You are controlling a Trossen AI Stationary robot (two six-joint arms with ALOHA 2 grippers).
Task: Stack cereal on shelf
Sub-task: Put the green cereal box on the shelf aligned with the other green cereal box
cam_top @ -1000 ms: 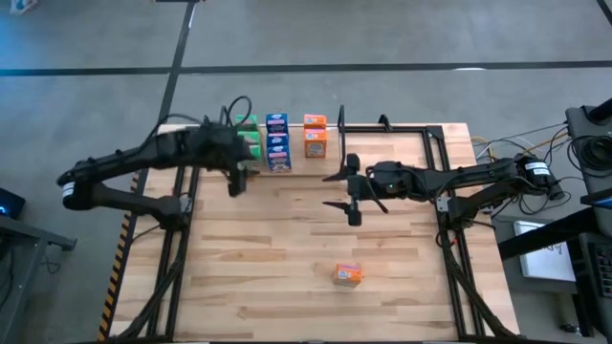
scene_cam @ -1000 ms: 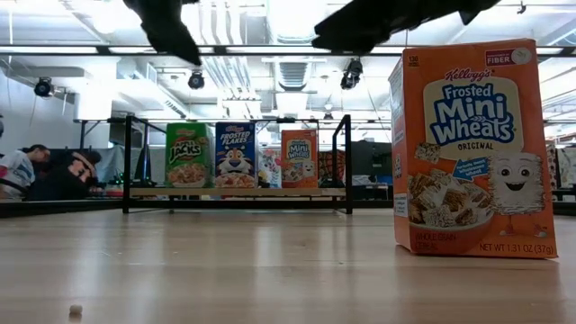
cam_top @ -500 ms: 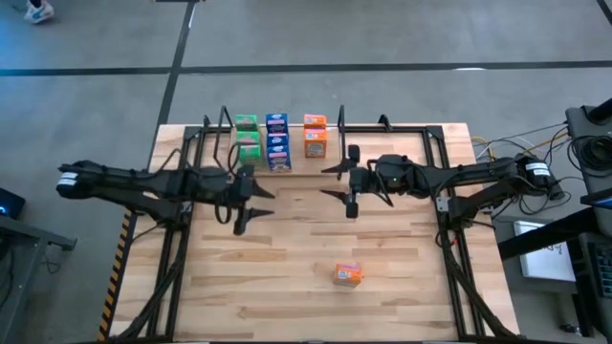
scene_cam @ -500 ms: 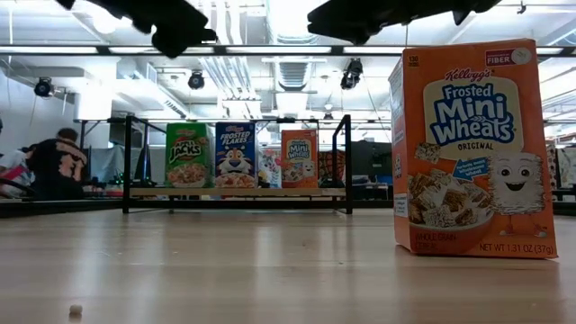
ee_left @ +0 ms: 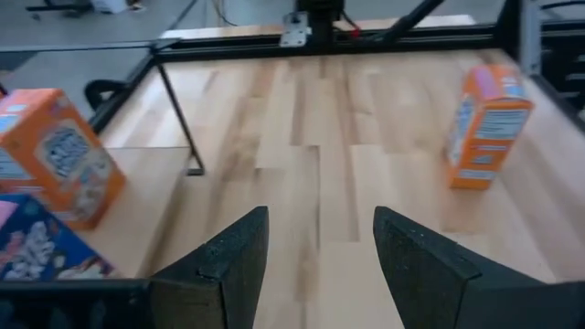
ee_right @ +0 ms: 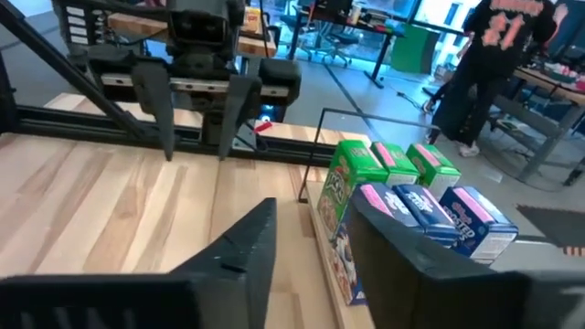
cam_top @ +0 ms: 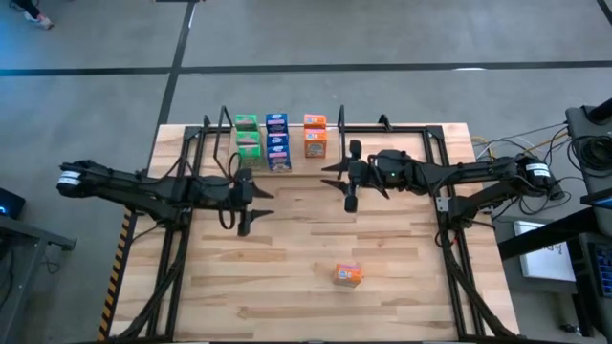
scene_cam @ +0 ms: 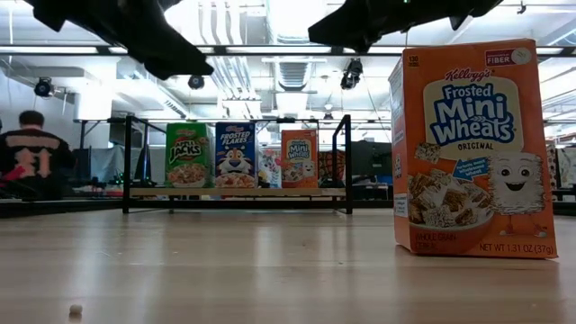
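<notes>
Green (cam_top: 247, 137), blue (cam_top: 277, 141) and orange (cam_top: 315, 136) cereal boxes stand in rows on the shelf (scene_cam: 238, 192) at the table's far edge. One more orange cereal box (cam_top: 347, 275) stands upright on its bottom face on the bare table, near the front; it also shows in the left wrist view (ee_left: 484, 128). My left gripper (cam_top: 256, 203) hovers open over the table's left middle, nearer than the shelf. My right gripper (cam_top: 333, 177) hovers open just right of the shelf's right end, pointing at the left arm. Neither has anything between its fingers.
Black frame bars (cam_top: 440, 191) run along both table sides, and thin black wire brackets (scene_cam: 345, 162) bound the shelf. Bare wood (cam_top: 287, 258) lies between the grippers and the lone box. A person (scene_cam: 31, 162) stands in the room beyond the table.
My left gripper has drawn back from the green boxes on the shelf toward the table's near edge and has sunk lower, its fingers still apart. My right gripper has stayed in place while its fingers have come closer together. No box has moved.
</notes>
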